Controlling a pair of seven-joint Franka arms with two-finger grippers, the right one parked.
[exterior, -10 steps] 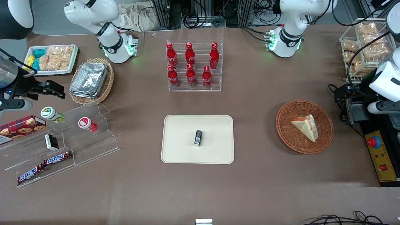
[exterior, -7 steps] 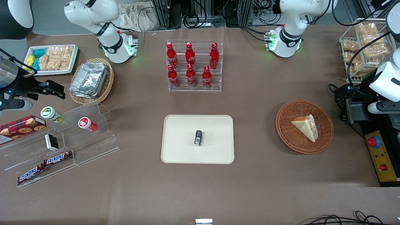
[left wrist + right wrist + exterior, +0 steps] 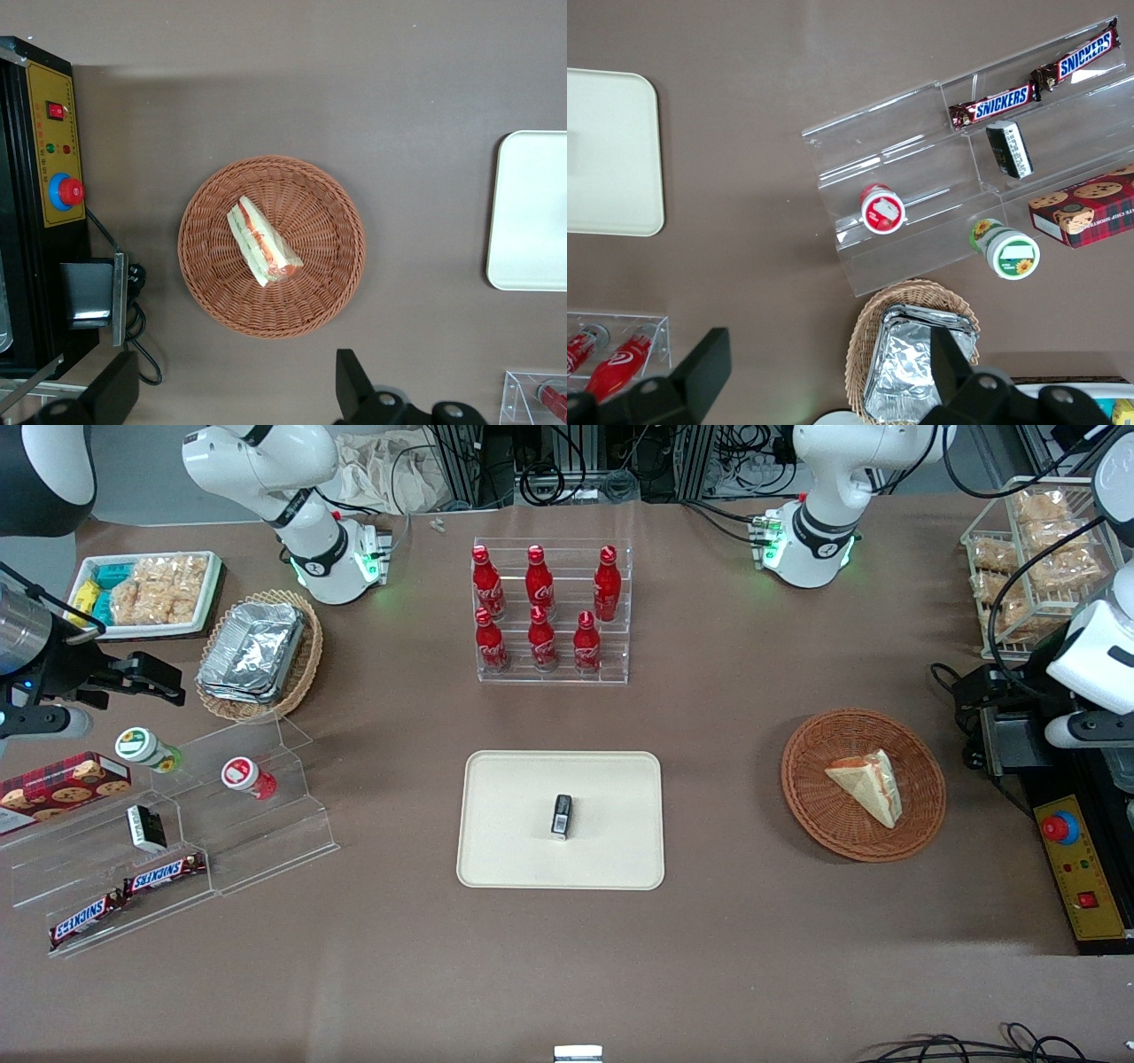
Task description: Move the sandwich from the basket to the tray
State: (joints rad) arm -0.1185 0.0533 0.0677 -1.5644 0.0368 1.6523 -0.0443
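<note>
The sandwich, a pale wedge with red filling along one edge, lies in the round reddish-brown basket toward the working arm's end of the table. My left gripper hangs high beside the basket, farther from the front camera than the sandwich. In the left wrist view the gripper is open wide with nothing between its fingers, well apart from the sandwich and the basket. The cream tray sits mid-table with a small black object on it; one end of the tray shows in the wrist view too.
A black and yellow control box with a red button and loose cables lies beside the basket at the table's end. A wire rack of snacks stands farther back. A clear rack of red bottles stands above the tray.
My left arm has shifted very slightly beside the basket. The sandwich, basket and tray have not moved.
</note>
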